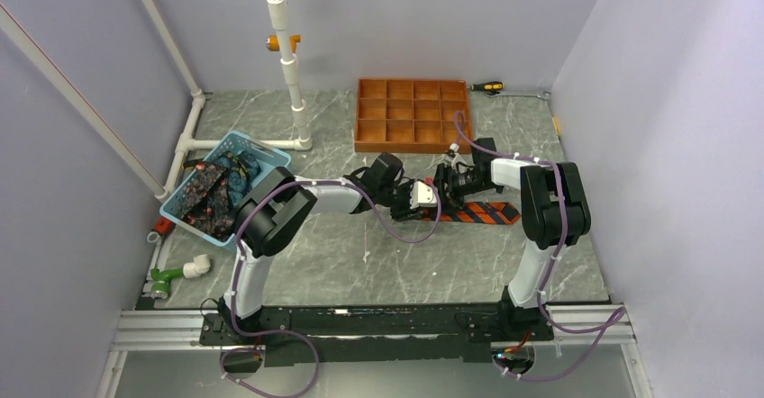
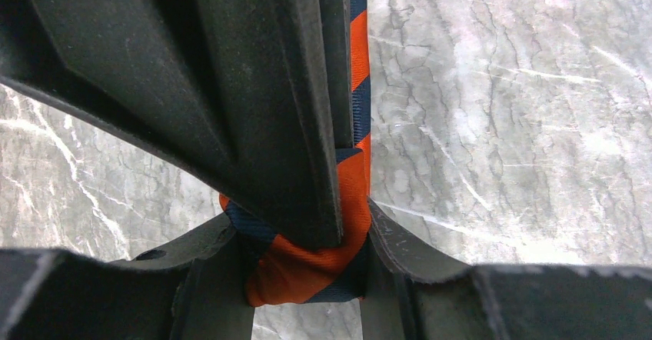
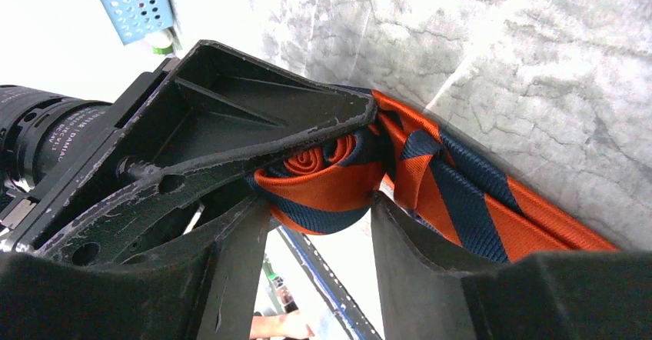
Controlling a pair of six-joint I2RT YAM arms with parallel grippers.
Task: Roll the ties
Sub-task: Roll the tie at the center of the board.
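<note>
The orange and navy striped tie (image 1: 486, 212) lies on the grey marble table right of centre, its left end wound into a small roll. In the left wrist view the roll (image 2: 307, 267) sits between my left gripper's (image 2: 307, 278) fingers, which are shut on it. In the right wrist view the roll (image 3: 323, 186) sits between my right gripper's (image 3: 323, 217) fingers, part open around it, and the flat tie runs off to the right. The two grippers meet at the table's middle, left (image 1: 423, 195) and right (image 1: 448, 186). More dark patterned ties (image 1: 209, 195) lie in the basket.
A blue perforated basket (image 1: 270, 157) stands at the left. The orange-brown gridded tray (image 1: 413, 114) stands just behind the grippers. A screwdriver (image 1: 486, 86) lies at the back wall. White pipes (image 1: 290, 65) stand at the back left, and a green-white fitting (image 1: 176, 274) lies at the near left.
</note>
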